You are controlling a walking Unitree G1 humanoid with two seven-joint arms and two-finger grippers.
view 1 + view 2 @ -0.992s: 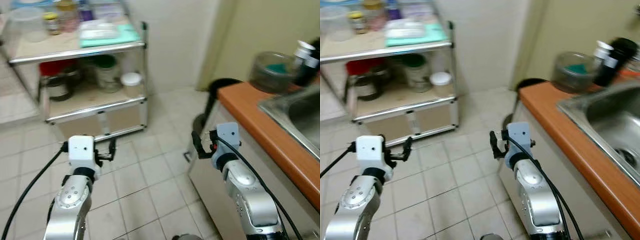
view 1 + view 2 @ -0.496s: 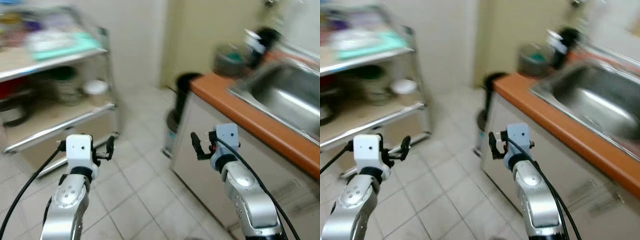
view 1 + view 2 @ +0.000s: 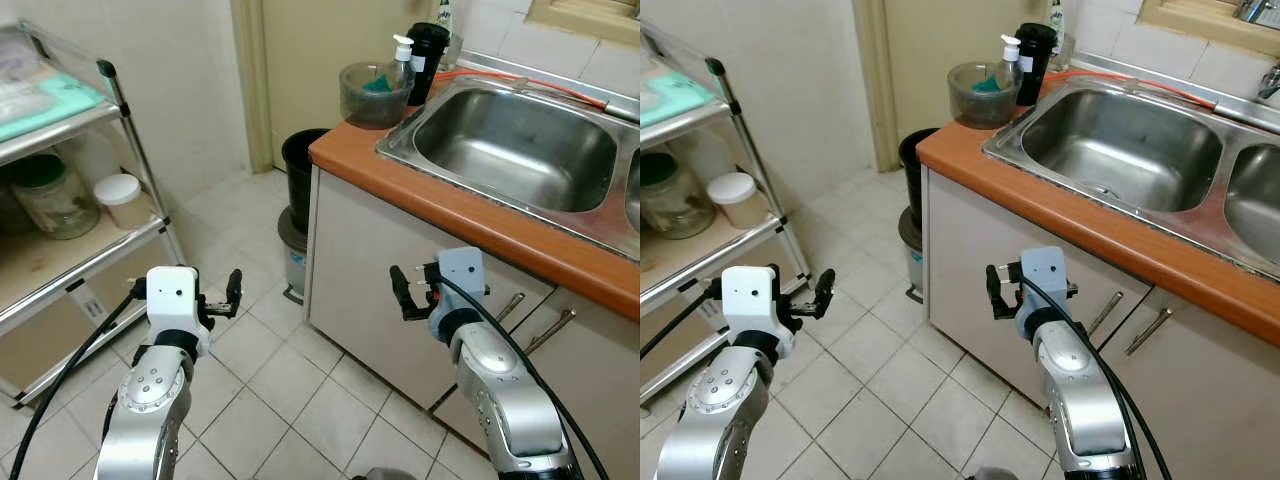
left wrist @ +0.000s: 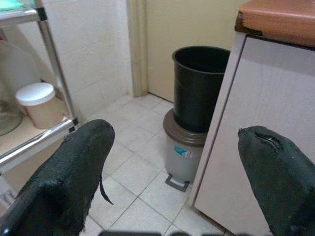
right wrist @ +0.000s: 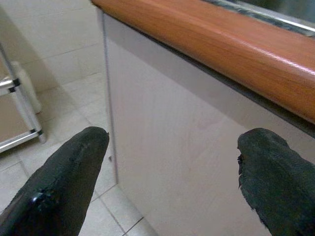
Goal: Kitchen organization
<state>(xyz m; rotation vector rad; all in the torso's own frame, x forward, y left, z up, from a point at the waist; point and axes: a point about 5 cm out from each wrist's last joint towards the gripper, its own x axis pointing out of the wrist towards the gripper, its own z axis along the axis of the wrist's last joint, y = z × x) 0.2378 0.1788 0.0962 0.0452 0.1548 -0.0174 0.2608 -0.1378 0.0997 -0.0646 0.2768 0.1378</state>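
Both pincers are held open and empty above the tiled floor: the left pincer [image 3: 233, 292] near a metal rack [image 3: 130, 120], the right pincer [image 3: 399, 292] just before the cabinet [image 3: 350, 280] under the tabletop [image 3: 420, 185]. At the tabletop's far corner, beside the sink [image 3: 515, 150], a bowl [image 3: 372, 92], a pump bottle [image 3: 403, 62] and a black cup [image 3: 427, 60] are gathered. A black bin [image 4: 199, 91] is stacked on a pedal bin [image 4: 183, 155] against the cabinet's end.

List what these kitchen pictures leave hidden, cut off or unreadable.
- Inside of the black bin: left wrist view looks from the side, so its wall hides the contents.
- Second sink basin: cut off by the right eye view's edge.
- Label on the black bottle: too small to read.
- Shelf rack: its top shelf and left part are cut off by the left eye view's edge.
- Cupboard contents: hidden behind shut doors.
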